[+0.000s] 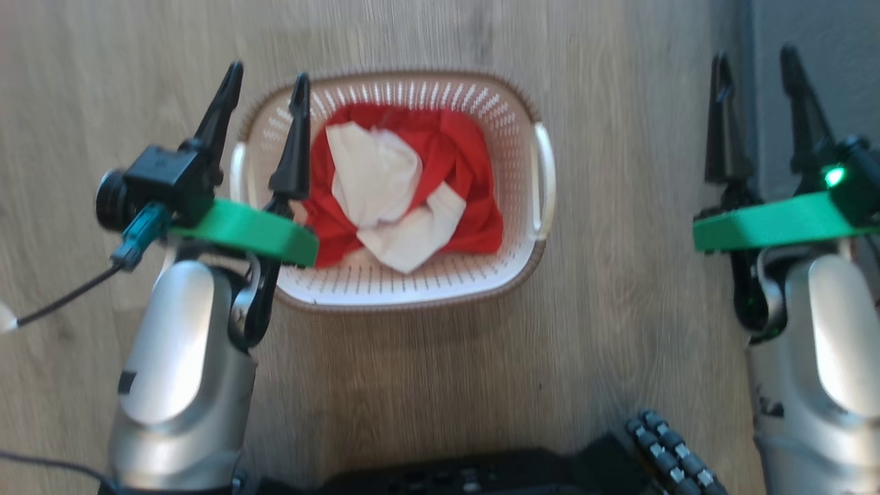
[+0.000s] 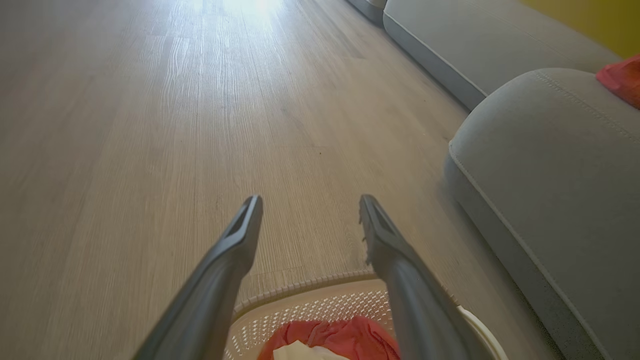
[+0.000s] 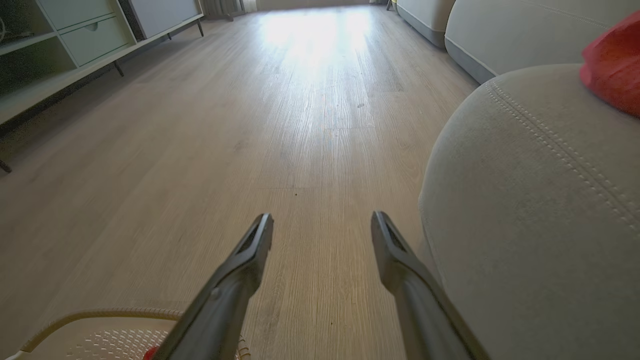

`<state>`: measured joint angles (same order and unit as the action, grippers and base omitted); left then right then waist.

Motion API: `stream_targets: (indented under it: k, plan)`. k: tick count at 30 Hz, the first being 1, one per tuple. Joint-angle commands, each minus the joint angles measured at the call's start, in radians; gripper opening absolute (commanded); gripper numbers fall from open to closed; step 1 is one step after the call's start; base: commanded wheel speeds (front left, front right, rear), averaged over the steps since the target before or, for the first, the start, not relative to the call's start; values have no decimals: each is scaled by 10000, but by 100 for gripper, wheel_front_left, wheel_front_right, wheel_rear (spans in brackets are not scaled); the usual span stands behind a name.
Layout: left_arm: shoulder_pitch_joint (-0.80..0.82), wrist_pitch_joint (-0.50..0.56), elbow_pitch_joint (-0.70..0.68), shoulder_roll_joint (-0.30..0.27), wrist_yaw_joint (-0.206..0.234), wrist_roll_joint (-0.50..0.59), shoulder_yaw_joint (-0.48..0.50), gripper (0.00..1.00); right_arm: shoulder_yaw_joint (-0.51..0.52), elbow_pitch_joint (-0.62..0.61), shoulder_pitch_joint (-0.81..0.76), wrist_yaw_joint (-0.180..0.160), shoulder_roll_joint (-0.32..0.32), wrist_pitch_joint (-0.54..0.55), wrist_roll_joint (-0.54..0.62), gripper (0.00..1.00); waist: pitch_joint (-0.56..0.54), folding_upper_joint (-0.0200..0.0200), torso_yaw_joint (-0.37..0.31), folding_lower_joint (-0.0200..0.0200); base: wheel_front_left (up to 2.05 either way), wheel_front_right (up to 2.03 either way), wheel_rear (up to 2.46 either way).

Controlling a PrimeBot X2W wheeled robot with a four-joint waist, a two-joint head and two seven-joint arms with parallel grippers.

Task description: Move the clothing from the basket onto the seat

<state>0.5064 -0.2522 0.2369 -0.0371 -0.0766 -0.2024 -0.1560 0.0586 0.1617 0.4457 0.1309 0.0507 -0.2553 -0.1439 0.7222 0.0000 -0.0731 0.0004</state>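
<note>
The cream basket (image 1: 543, 172) with a brown rim stands on the wood floor, straight ahead of me. Crumpled red and white clothing (image 1: 405, 185) fills its bottom. My left gripper (image 1: 268, 72) hangs open above the basket's left rim, nothing between its fingers. Over at the right, my right gripper (image 1: 755, 58) is open too, above the floor beside the grey seat (image 1: 818, 41). In the left wrist view the left gripper (image 2: 310, 202) points past the basket (image 2: 310, 302) and its clothing (image 2: 345, 335); the seat (image 2: 550, 165) lies to the right. The right gripper (image 3: 322, 220) hovers beside the seat (image 3: 530, 200).
A red garment (image 3: 612, 75) lies on the seat's top, also seen as red fabric (image 2: 622, 80) from the left wrist. More grey sofa sections (image 2: 475, 45) run along the right. A low pale cabinet (image 3: 75, 40) lines the far left. My dark base (image 1: 481, 474) sits at the bottom.
</note>
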Motion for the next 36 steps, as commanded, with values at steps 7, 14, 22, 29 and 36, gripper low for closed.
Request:
stream_targets:
  k: [7, 14, 22, 29, 36]
  plan:
    - [1160, 167, 1223, -131, -190, 544, -1003, 100, -9, -543, 358, -2, -5, -65, -94, 100, 1564, 0, -189, -4, 0, 0, 0]
    - [2899, 2047, 2787, -131, -156, 908, -2581, 100, -159, -581, 503, -2, -5, -65, -49, 100, 1716, 0, -450, -4, 0, 0, 0]
    - [4301, 4052, 5070, -131, 495, 291, -3609, 100, -331, -755, 472, -2, -5, -65, -454, 100, 2097, 0, -1048, -4, 0, 0, 0]
    - [5091, 4311, 6865, -131, 1171, 168, -4386, 100, -322, -856, 454, -2, -5, -65, -509, 100, 2564, 0, -1154, -4, 0, 0, 0]
    - [5506, 4507, 7879, -131, 882, -719, -4876, 100, -570, -917, 539, -2, -5, -65, -484, 100, 2793, 0, -1308, -4, 0, 0, 0]
